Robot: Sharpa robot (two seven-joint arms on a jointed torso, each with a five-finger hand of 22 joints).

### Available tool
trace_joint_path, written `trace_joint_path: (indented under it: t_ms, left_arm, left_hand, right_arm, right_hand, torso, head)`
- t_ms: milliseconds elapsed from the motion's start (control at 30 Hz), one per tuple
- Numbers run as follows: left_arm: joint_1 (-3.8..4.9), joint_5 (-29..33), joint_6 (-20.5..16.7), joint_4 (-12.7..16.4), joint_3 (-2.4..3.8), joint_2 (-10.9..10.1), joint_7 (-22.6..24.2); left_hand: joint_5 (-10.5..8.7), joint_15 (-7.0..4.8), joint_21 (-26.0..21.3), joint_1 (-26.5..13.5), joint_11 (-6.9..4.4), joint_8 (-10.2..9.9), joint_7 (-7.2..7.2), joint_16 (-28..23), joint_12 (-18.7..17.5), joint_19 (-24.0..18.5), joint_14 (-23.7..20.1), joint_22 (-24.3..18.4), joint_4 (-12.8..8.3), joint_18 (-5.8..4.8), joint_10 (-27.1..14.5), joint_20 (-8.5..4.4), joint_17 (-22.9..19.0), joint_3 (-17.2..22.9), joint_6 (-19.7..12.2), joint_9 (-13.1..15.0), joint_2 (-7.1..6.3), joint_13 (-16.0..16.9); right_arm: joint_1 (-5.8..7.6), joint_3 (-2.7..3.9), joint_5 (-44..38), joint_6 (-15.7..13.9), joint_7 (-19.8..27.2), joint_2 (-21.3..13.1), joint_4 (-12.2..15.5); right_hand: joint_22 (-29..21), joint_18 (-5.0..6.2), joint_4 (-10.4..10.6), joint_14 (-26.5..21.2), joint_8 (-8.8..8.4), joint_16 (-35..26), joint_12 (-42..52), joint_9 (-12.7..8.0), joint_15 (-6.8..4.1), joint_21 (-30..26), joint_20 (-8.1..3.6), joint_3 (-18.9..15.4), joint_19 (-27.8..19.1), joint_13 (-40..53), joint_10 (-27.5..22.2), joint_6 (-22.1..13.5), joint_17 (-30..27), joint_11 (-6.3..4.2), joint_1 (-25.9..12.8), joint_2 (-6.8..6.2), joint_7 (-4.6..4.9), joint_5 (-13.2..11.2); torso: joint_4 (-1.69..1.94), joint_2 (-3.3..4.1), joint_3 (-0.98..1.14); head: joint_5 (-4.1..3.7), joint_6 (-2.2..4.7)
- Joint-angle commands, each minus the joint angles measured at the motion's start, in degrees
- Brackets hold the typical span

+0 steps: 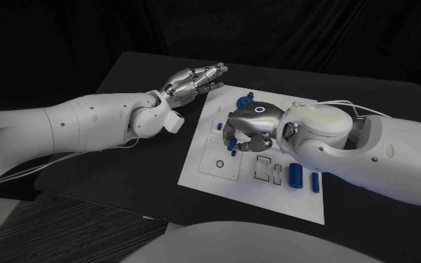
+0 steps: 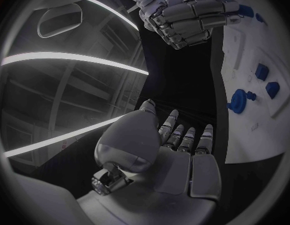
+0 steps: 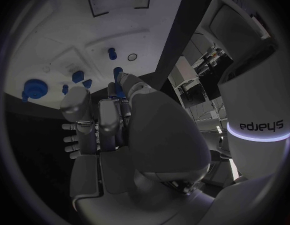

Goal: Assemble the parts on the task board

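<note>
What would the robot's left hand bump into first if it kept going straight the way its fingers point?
Probably nothing soon. The left hand points past the far corner of the task board, over bare black table. Depth is hard to judge, though.

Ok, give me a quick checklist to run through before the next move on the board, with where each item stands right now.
1. Left hand empty: ok, fingers out, holding nothing.
2. Left hand off the board: ok, it is over the table beside the board's far corner.
3. Right hand over the board: ok, fingers curled in.
4. Right hand's grip on the blue peg: cannot tell; the peg is at the fingertips, but the contact is hidden.
5. Blue cylinders lying on the board: ok, apart from both hands.
6. Round blue part at the board's far edge: ok, neither hand touches it.
</note>
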Motion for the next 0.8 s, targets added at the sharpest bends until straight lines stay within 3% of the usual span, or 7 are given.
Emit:
trace_joint_path:
  t_ms: [33,233,533,667,800]
  left_arm:
    - [-0.08,0.34,-1.28,0.49,0.05,-0.46,4.55]
    - [-0.10,0.34,-1.56,0.93,0.05,-1.17,4.68]
    - [-0.14,0.34,-1.28,1.11,0.05,-1.40,4.75]
    - [-0.17,0.34,-1.13,1.15,0.05,-1.38,4.69]
    - [-0.19,0.34,-1.04,1.11,0.05,-1.35,4.64]
  left_hand:
    - [-0.07,0.05,-0.31,-0.48,0.22,0.00,-0.01,0.04,0.25,-0.21,0.11,0.09,-0.10,0.60,0.25,-0.10,-0.02,-0.22,-0.20,-0.06,-0.03,0.05]
    - [0.48,-0.17,-0.27,-0.30,0.52,0.06,0.20,0.02,0.38,-0.17,0.09,0.18,-0.29,0.62,0.43,0.00,-0.02,-0.15,-0.08,-0.03,-0.04,0.09]
    - [1.00,-0.30,-0.22,0.23,0.70,0.16,0.36,0.02,0.39,-0.11,0.08,0.29,-0.46,0.63,0.44,0.11,-0.03,0.10,0.08,0.00,-0.04,0.08]
    - [1.07,-0.30,-0.21,0.31,0.71,0.17,0.37,0.01,0.38,-0.10,0.08,0.31,-0.48,0.63,0.42,0.14,-0.03,0.14,0.10,0.00,-0.04,0.08]
    - [1.07,-0.30,-0.21,0.31,0.71,0.17,0.37,0.01,0.38,-0.10,0.08,0.31,-0.48,0.63,0.42,0.14,-0.03,0.14,0.10,0.00,-0.04,0.08]
  right_arm:
    - [-0.60,0.03,-0.15,1.93,0.34,0.98,-0.68]
    - [-1.42,0.03,-0.34,2.42,0.56,2.35,-1.53]
    - [-2.23,0.03,-3.05,2.26,1.05,3.58,-2.02]
    - [-2.59,0.03,-3.35,2.32,1.07,3.93,-2.10]
    - [-2.98,0.03,-3.46,2.28,1.05,4.12,-2.13]
  right_hand:
    - [6.91,0.36,-0.07,-0.14,-0.40,0.04,-0.24,-0.06,0.18,-0.12,0.12,0.37,-0.43,-0.04,0.21,-0.52,0.04,0.19,-0.30,-0.01,0.05,0.27]
    - [6.88,0.38,-0.09,-0.15,-0.53,0.03,-0.34,-0.09,0.21,-0.21,0.15,0.43,-0.49,-0.06,0.18,-0.57,0.01,0.22,-0.41,-0.09,0.08,0.35]
    - [6.93,0.34,-0.08,-0.14,-0.72,0.09,-0.46,-0.13,0.27,0.03,0.21,0.51,-0.44,-0.06,0.26,-0.58,0.10,0.26,-0.71,-0.22,0.12,0.32]
    - [6.93,0.34,-0.08,-0.14,-0.72,0.09,-0.46,-0.13,0.27,0.03,0.21,0.51,-0.44,-0.06,0.26,-0.58,0.10,0.26,-0.71,-0.22,0.12,0.32]
    - [6.90,0.37,-0.08,-0.16,-0.77,0.06,-0.48,-0.13,0.28,-0.09,0.23,0.53,-0.50,-0.05,0.34,-0.54,0.04,0.26,-0.84,-0.27,0.12,0.25]
  torso:
    - [0.34,0.23,-0.01]
    - [0.23,0.36,-0.10]
    - [0.30,-0.03,0.11]
    - [0.27,-0.02,-0.07]
    - [0.18,0.02,-0.03]
  head:
    - [0.06,-0.01]
    - [0.23,-0.01]
    - [0.32,-0.01]
    - [0.56,-0.01]
    - [0.85,-0.01]
